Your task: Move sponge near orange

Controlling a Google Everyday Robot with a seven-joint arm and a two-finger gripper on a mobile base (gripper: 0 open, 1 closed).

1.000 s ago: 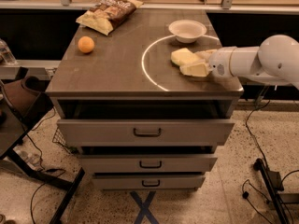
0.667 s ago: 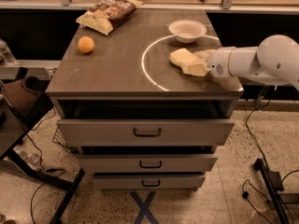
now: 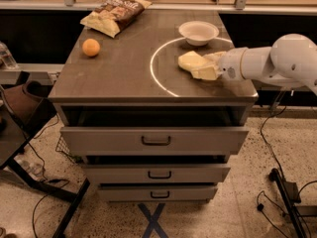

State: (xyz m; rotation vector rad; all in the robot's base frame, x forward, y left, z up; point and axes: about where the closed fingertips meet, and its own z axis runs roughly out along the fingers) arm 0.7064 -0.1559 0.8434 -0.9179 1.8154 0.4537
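The pale yellow sponge [image 3: 192, 61] lies on the grey cabinet top [image 3: 124, 68], right of centre, inside a white circle marked on the surface. My gripper [image 3: 210, 67] reaches in from the right on a white arm [image 3: 277, 61] and is closed around the sponge's right end, one finger in front of it and one behind. The sponge's left part sticks out free. The small round orange [image 3: 91, 47] sits far off at the left side of the top, near the left edge.
A white bowl [image 3: 198, 32] stands just behind the sponge. A crinkly chip bag [image 3: 115, 14] lies at the back left, behind the orange. The top drawer [image 3: 154, 139] below is pulled out. Cables and a stand are on the floor.
The arm and sponge have shifted very slightly left. The orange, bowl and bag have not moved.
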